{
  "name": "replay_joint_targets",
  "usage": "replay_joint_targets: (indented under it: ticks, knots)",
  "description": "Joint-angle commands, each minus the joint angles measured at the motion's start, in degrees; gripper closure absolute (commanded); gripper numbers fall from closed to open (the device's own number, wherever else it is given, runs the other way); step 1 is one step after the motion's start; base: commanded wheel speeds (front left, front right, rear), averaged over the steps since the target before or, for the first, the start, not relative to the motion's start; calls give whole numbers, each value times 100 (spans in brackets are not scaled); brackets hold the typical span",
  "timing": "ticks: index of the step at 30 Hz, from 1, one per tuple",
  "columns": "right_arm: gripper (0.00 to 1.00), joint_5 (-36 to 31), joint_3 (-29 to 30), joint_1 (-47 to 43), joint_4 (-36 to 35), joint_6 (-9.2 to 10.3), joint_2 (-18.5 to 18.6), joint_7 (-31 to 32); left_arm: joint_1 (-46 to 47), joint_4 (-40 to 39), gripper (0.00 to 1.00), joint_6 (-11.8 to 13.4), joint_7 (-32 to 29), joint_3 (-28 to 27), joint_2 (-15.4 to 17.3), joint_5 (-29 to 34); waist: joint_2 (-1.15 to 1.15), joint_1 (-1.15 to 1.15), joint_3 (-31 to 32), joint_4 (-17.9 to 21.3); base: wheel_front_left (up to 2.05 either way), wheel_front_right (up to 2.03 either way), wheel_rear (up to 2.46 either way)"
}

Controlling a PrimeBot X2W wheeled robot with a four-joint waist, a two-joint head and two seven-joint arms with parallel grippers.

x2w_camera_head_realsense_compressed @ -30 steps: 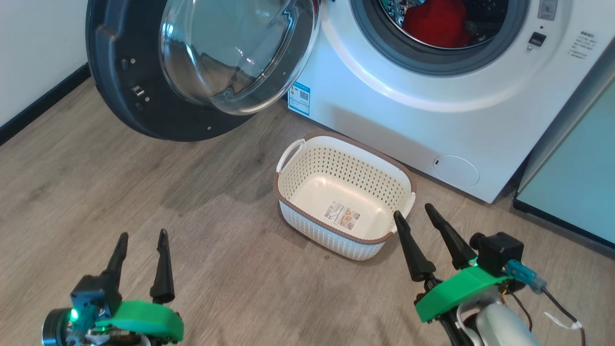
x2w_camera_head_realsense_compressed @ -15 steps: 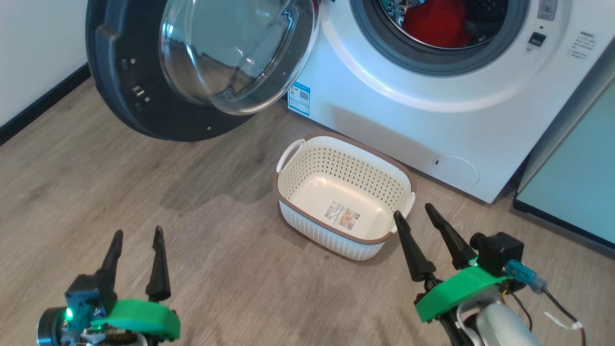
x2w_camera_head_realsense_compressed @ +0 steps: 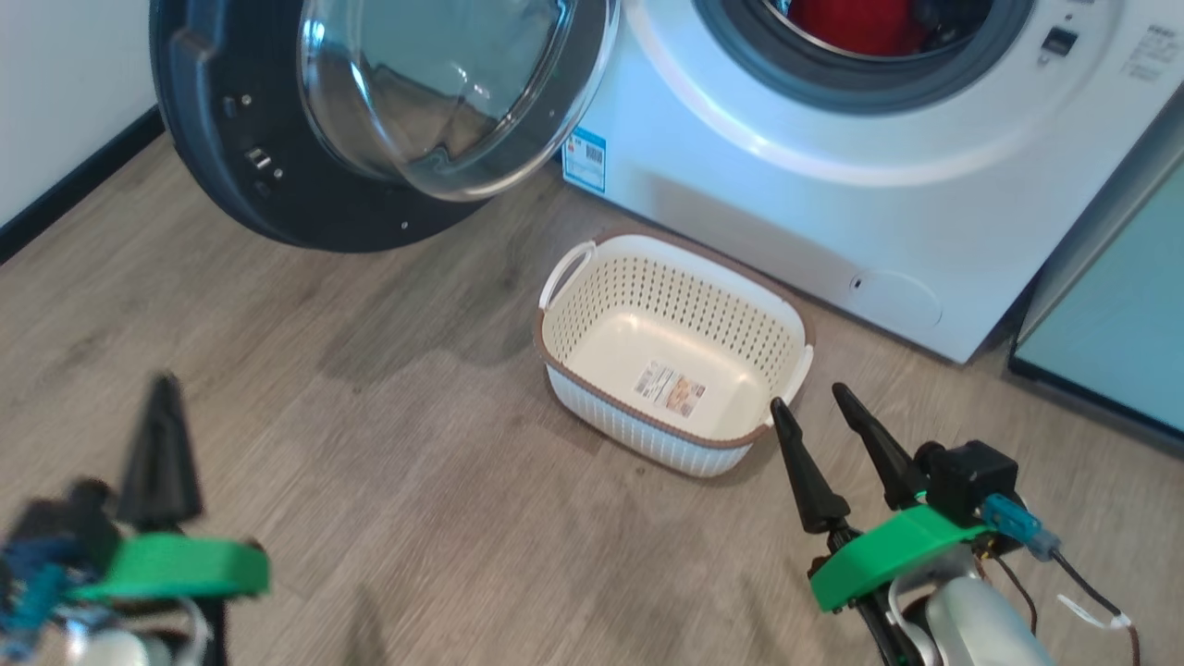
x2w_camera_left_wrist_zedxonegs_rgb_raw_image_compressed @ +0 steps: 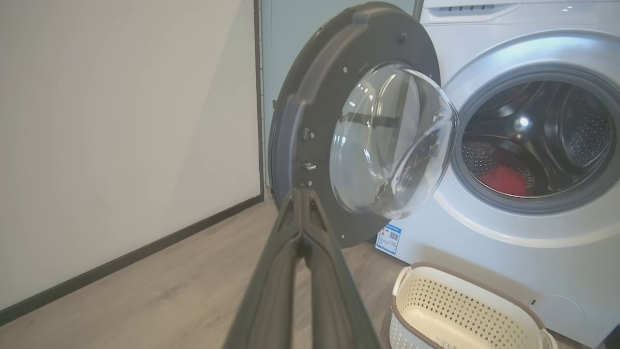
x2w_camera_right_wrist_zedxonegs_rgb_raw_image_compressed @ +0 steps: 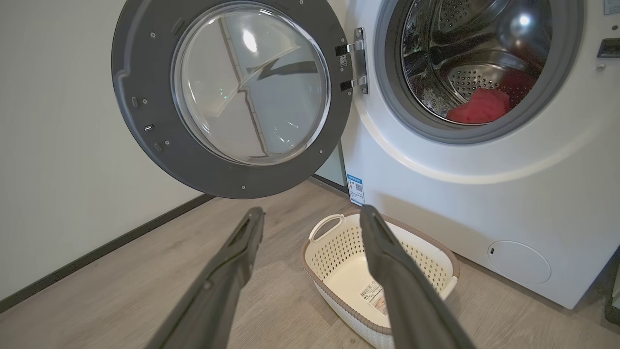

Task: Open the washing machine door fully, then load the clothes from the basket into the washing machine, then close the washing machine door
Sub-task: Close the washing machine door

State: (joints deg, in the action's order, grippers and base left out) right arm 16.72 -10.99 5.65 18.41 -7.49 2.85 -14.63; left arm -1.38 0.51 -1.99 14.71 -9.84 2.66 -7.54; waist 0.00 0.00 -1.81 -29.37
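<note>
The washing machine (x2w_camera_head_realsense_compressed: 832, 213) stands with its round black door (x2w_camera_head_realsense_compressed: 277, 185) swung wide open to the left. Red clothes (x2w_camera_head_realsense_compressed: 860, 23) lie inside the drum, also seen as the red clothes (x2w_camera_right_wrist_zedxonegs_rgb_raw_image_compressed: 479, 106) through the grey seal. The white basket (x2w_camera_head_realsense_compressed: 592, 277) with a brown rim sits on the floor in front of the machine, holding just its label sticker. My left gripper (x2w_camera_head_realsense_compressed: 162, 388) is at the lower left, blurred, its fingers pressed together with nothing between them; the left gripper (x2w_camera_left_wrist_zedxonegs_rgb_raw_image_compressed: 301, 194) points at the door's (x2w_camera_left_wrist_zedxonegs_rgb_raw_image_compressed: 310, 111) rim. My right gripper (x2w_camera_head_realsense_compressed: 814, 402) stands open just right of the basket.
A white wall with a dark baseboard (x2w_camera_head_realsense_compressed: 65, 199) runs along the left. A pale teal cabinet (x2w_camera_head_realsense_compressed: 1110, 342) stands right of the machine. Wood floor (x2w_camera_head_realsense_compressed: 324, 416) stretches between the grippers and the door.
My left gripper has closed its fingers and shifted left. The head camera has moved, so the scene sits higher in view. The right gripper stays open.
</note>
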Motion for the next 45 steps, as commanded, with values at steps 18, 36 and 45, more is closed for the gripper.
replay_joint_targets:
  ticks: [18, 36, 45]
  knots:
    - [0, -813, -283, 870, -302, 0, 208, -37, 3156, 908, 100, -515, 29, -2111, 1726, -830, 0, 0, -1378, 463, 0, 0, 0]
    - [0, -854, -447, 1076, -358, 0, 578, -24, 5924, 5636, 100, -439, -415, -3828, 2802, -2393, 0, 0, -2074, 1093, 0, 0, 0]
    - [0, -836, -489, 1155, -428, 0, 610, -8, 6780, 6855, 100, -183, -1253, -4689, 3104, -3468, 0, 0, -2297, 1229, 0, 0, 0]
